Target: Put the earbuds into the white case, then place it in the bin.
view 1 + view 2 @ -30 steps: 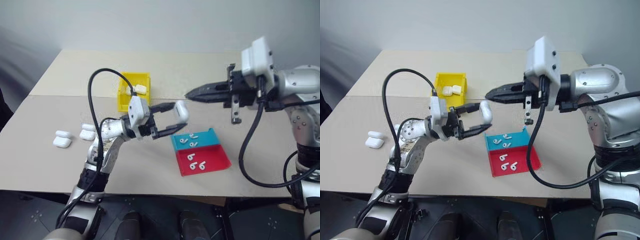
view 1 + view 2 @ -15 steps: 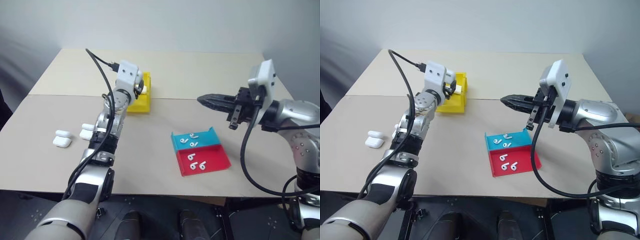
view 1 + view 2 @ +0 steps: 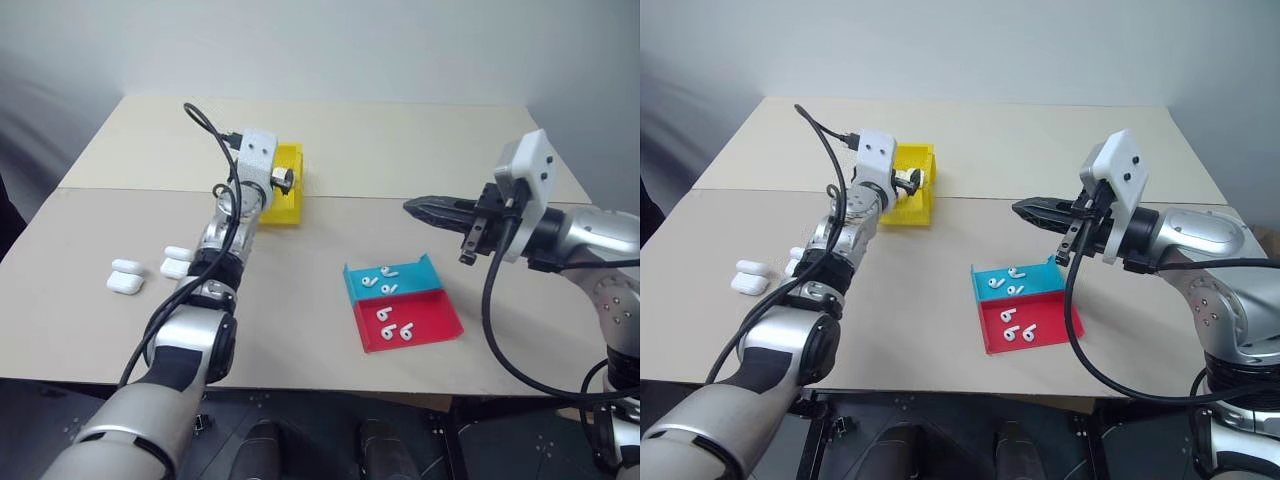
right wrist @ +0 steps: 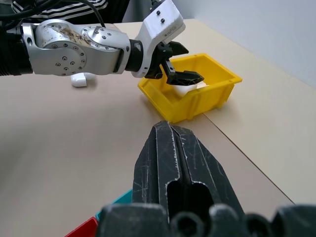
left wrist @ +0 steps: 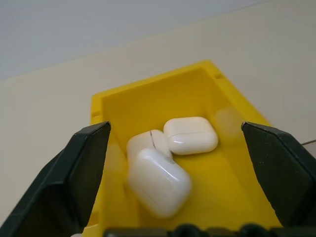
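Beige flat bench (image 3: 330,290) w/ yellow plastic open-top rectangular bin (image 3: 287,205) at approx 11 o'clock from centre. Left hand (image 5: 177,148) stretched out over bin's near edge, black fingers (image 5: 86,165) spread wide apart, gripping nothing. Inside bin: three small glossy white rounded earbud cases, lids shut – nearest white case (image 5: 159,181) between the open fingers but touching neither, second (image 5: 148,144) just behind it and touching, third (image 5: 190,135) at the far side, against the second. Right hand (image 3: 425,209) at approx 2 o'clock, well apart from bin, up off the bench, pointing across toward the left arm; fingers (image 4: 173,163) pressed together, closed on nothing. Below right hand, at approx 4 o'clock: shallow blue plastic tray (image 3: 420,272) w/ three tiny glossy white stemmed earbuds (image 3: 377,282) in it; shallow red plastic tray (image 3: 440,322) touching its near side, also w/ three earbuds (image 3: 394,327) lying loose. At 9 o'clock, near bench's left part: more white cases on the bare surface – a pair (image 3: 125,278) side by side, touching, plus others (image 3: 177,262) just beside the left forearm, partly hidden by it, count unclear. Black cable (image 3: 205,125) looping up from left wrist camera housing (image 3: 258,165). Seam line (image 3: 360,197) running across bench just behind bin's near end.
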